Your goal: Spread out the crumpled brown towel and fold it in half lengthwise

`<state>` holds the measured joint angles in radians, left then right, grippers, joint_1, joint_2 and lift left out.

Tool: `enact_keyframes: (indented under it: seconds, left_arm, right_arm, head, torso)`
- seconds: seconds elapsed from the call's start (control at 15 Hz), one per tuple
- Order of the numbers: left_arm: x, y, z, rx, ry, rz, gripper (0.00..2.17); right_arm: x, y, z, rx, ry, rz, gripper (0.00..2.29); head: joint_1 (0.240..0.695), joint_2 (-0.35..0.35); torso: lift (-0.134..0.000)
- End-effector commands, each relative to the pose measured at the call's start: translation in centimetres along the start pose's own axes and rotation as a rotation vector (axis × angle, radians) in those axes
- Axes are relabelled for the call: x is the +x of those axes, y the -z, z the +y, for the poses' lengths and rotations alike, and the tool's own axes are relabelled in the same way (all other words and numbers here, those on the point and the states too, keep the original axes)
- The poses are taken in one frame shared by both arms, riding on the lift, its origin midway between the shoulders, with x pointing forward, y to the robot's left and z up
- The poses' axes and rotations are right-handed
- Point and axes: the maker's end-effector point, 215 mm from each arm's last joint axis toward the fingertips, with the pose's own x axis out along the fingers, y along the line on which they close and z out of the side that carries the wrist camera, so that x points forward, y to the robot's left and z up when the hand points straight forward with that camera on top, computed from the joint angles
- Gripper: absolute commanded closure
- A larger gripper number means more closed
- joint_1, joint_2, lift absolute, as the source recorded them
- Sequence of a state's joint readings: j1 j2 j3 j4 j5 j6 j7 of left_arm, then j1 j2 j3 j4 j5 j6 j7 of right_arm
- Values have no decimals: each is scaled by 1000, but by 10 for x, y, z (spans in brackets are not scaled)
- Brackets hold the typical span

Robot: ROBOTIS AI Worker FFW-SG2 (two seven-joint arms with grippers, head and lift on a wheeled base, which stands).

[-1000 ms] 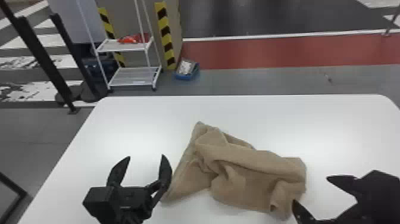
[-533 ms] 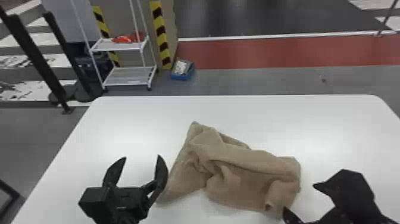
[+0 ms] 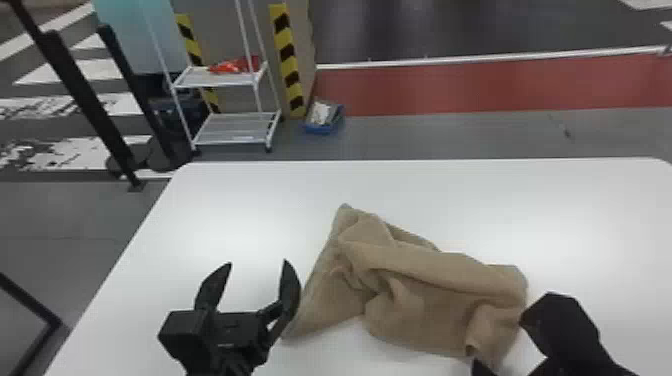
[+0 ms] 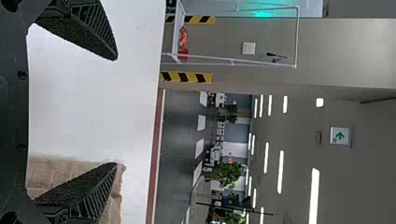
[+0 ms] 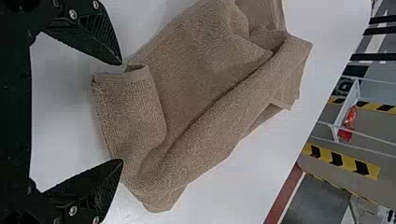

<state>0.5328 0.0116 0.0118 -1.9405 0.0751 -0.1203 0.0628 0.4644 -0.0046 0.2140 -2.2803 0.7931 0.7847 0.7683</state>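
Counting from big to small: one white bench [image 3: 590, 215], one white rack [image 3: 235, 135] beyond it with two shelves in sight, one brown towel [image 3: 425, 310], two pincers, and a red thing [image 3: 232, 66] on the rack's upper shelf. The towel's a rumpled heap on the bench, all folds and rolled edges, sitting mostly between the pincers. The left pincer [image 3: 258, 262] is wide open with nothing in it, and its inner finger is just beside the towel's near left corner. The right pincer [image 3: 499, 340] is wide open and empty too, right by the near right corner, where a bit is flopped over in front of the fingers. Can't tell if either one is touching the cloth. The head view cuts off the bench's near side and part of the right pincer, a left finger covers some towel in the left wrist view, and whatever's tucked under the folds is hidden.
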Motion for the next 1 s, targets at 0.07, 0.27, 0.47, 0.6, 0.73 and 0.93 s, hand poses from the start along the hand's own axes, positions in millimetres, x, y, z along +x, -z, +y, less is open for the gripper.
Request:
enact_keyframes:
  seconds: [0.07, 0.27, 0.47, 0.6, 0.73, 0.93]
  left_arm:
    - [0, 2, 1, -1, -1, 3, 66]
    - [1, 2, 1, 1, 0, 3, 66]
    - [2, 4, 1, 1, 1, 6, 66]
    - [2, 3, 1, 1, 3, 3, 66]
    - [2, 3, 1, 1, 3, 3, 66]
    - [4, 4, 1, 3, 4, 6, 66]
  right_arm:
    - [2, 0, -1, -1, 4, 6, 319]
    - [1, 3, -2, -6, 3, 19, 596]
    - [-3, 3, -1, -4, -12, 15, 1052]
    - [-6, 4, -8, 1, 0, 16, 1416]
    - [-8, 6, -19, 2, 21, 12, 1416]
    - [-14, -9, -59, 12, 92, -32, 1413]
  head:
    - [695, 170]
    - [695, 168]
    - [695, 167]
    - [695, 167]
    - [695, 162]
    - [695, 136]
  torso:
    - [-125]
    - [-125]
    - [-125]
    - [-125]
    - [-125]
    - [-125]
